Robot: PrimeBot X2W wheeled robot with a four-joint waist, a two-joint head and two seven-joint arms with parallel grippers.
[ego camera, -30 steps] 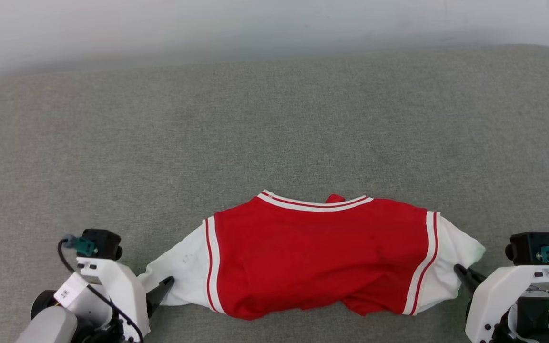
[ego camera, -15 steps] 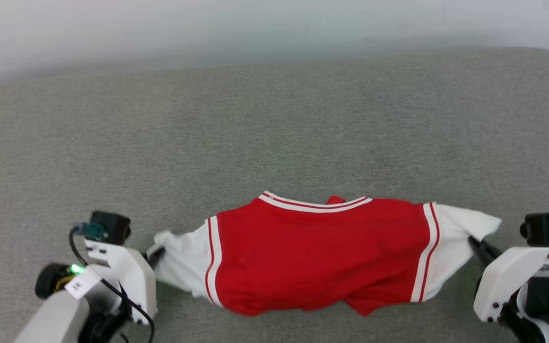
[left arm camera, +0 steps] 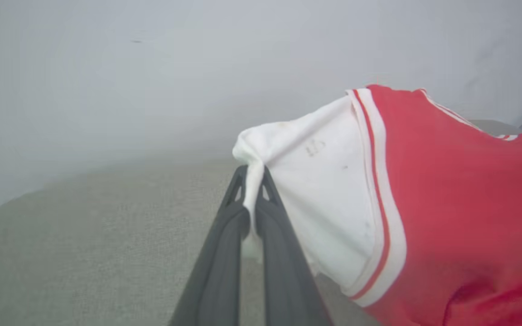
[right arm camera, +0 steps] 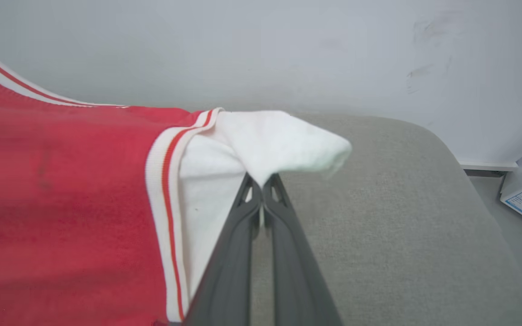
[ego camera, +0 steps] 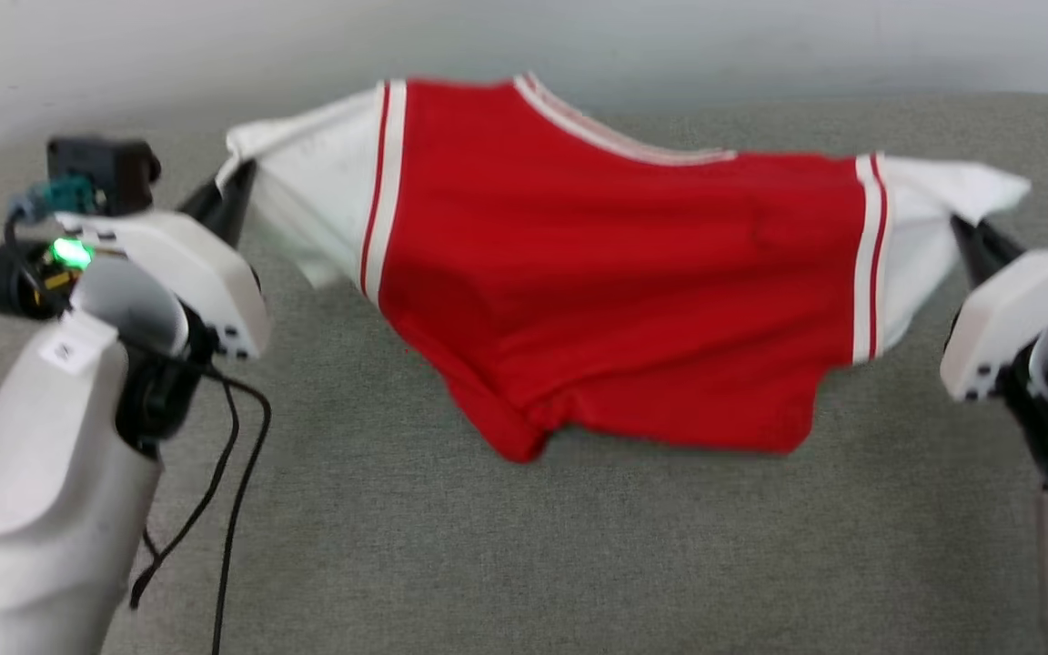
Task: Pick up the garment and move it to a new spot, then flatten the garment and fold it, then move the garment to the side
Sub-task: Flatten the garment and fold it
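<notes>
Your left gripper has its jaws closed tight on a bunched fold of white sleeve (the dark tapered fingers meet with only cloth between them). Your right gripper has its jaws pressed together on a soft pinch of the other white sleeve, just under that sleeve's rounded tip. Between the two, the garment hangs spread like a hammock. It has a smooth red jersey body and white sleeves, with ribbed red-and-white striped bands where white meets red and along the collar edge. In the head view the left gripper shows higher than the right, so the garment's top edge slants down toward your right. The red hem sags in loose folds toward the grey-green woven cushioned surface. I cannot tell whether it touches. A pale wall stands behind.
</notes>
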